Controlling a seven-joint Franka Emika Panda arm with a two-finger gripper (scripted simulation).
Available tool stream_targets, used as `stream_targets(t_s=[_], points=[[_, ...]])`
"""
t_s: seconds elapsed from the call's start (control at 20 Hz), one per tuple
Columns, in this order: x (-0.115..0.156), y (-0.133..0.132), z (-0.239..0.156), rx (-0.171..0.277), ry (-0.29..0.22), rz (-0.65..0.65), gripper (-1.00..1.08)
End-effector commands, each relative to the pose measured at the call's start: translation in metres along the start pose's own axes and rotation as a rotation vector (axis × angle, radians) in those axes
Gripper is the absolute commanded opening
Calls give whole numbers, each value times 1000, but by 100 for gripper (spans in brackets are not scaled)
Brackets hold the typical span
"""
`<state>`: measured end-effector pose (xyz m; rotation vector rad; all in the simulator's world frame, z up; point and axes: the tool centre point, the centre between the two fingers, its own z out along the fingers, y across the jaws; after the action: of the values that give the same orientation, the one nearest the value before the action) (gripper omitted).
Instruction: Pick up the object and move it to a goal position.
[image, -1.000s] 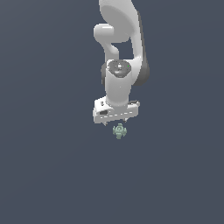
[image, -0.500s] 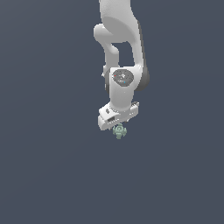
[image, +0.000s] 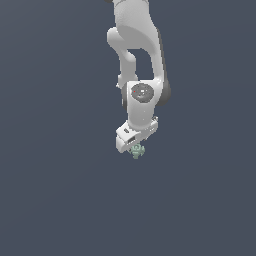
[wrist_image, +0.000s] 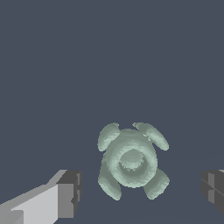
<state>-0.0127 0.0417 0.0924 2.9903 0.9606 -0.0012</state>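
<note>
The object (wrist_image: 130, 159) is a small pale mint-green lump with a round body and several rounded knobs, lying on the dark grey floor. In the exterior view it (image: 138, 151) peeks out just below the white hand. My gripper (wrist_image: 142, 190) is open, with one dark fingertip (wrist_image: 70, 194) on one side of the object and the other fingertip (wrist_image: 214, 190) on the far side, both apart from it. In the exterior view the gripper (image: 134, 148) hangs directly over the object, and its fingers are mostly hidden by the hand.
The white arm (image: 136, 55) reaches down from the top of the exterior view. A plain dark grey floor (image: 55, 190) lies all around.
The hand has come down toward the object and turned about its axis. The object has stayed in place.
</note>
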Motion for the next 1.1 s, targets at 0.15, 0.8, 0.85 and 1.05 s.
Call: stream_targets(t_s=[0.15, 0.8, 0.85, 1.05], points=[[0, -1, 1, 1, 0, -8, 100], [0, -1, 49, 1, 1, -13, 100], [0, -1, 51, 1, 1, -13, 100], [0, -1, 52, 1, 1, -13, -100]])
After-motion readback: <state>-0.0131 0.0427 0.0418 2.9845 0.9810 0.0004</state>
